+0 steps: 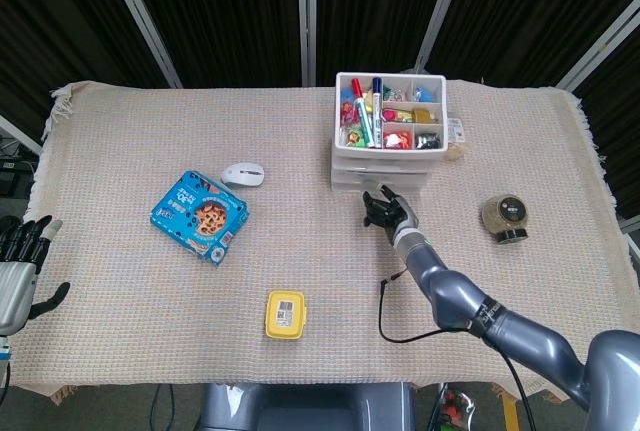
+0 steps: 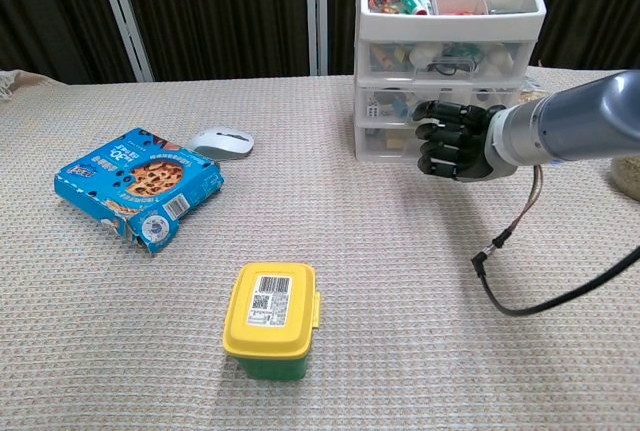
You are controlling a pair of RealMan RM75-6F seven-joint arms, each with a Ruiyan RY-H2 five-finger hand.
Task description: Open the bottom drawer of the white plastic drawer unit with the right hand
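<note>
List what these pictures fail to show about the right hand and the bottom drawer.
- Contact: in the chest view the right hand covers the front of the bottom drawer, so whether its fingers hook a handle cannot be told.
- Drawer opening: in the head view the drawer unit is seen from above; the drawer fronts show only foreshortened below its top tray.
- Drawer contents: blurred behind translucent plastic in the chest view.
- Left hand: cut off by the head view's left edge.

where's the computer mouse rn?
The white mouse sits left of centre in the head view, just behind the blue cookie box and well left of the white drawer unit.
</note>
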